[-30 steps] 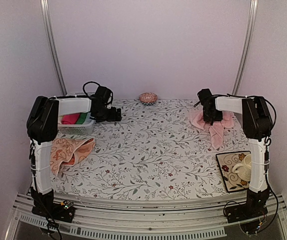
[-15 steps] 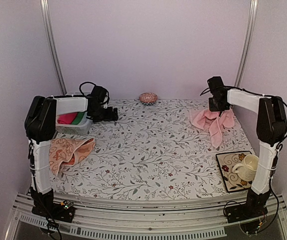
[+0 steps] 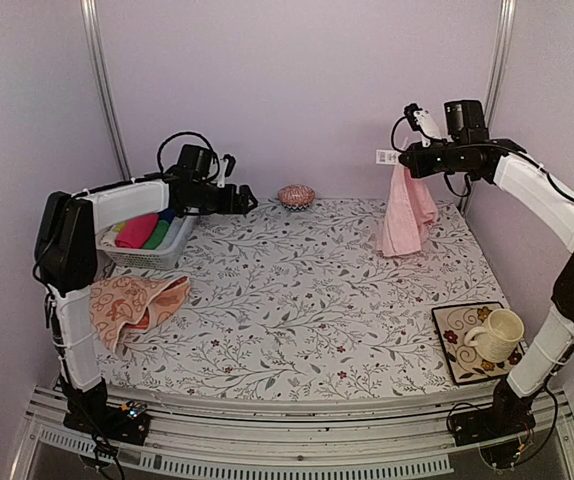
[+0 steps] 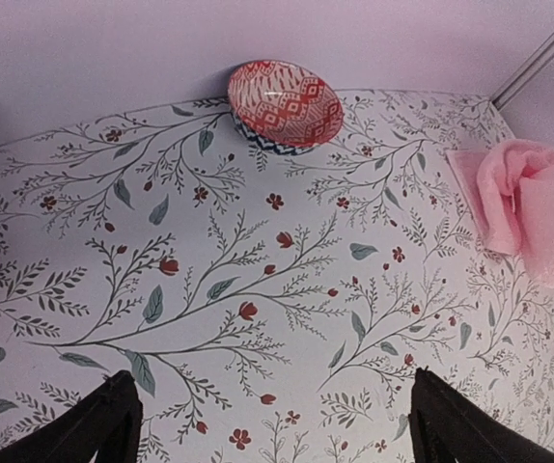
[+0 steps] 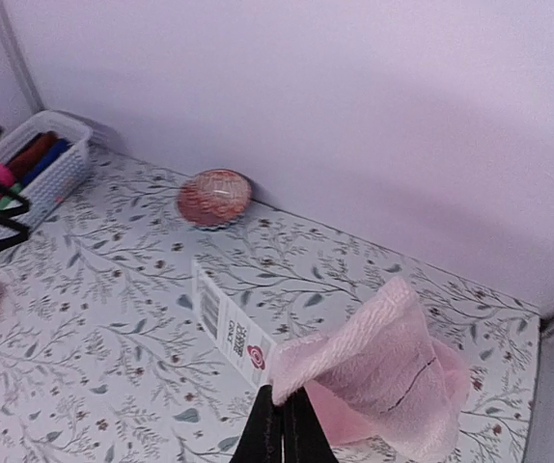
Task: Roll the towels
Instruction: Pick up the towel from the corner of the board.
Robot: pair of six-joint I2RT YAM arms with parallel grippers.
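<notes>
The light pink towel [image 3: 405,212] hangs from my right gripper [image 3: 403,166], high over the table's back right, its lower end near the tablecloth. In the right wrist view the right gripper [image 5: 284,410] is shut on a corner of the pink towel [image 5: 373,357], with a white label [image 5: 227,323] sticking out beside it. The peach-orange patterned towel [image 3: 132,303] lies crumpled at the left edge of the table. My left gripper [image 3: 247,200] hovers at the back left beside the basket, open and empty; both black fingers [image 4: 113,420] show over bare tablecloth.
A white basket [image 3: 157,247] with magenta, green and blue rolled cloths stands at the back left. A small red patterned bowl [image 3: 296,195] sits against the back wall. A cream mug [image 3: 497,334] rests on a square patterned plate [image 3: 454,328] at the front right.
My right gripper shut on the pink towel and lifted it off the table, up toward the back. My left arm rose a little, still beside the basket.
</notes>
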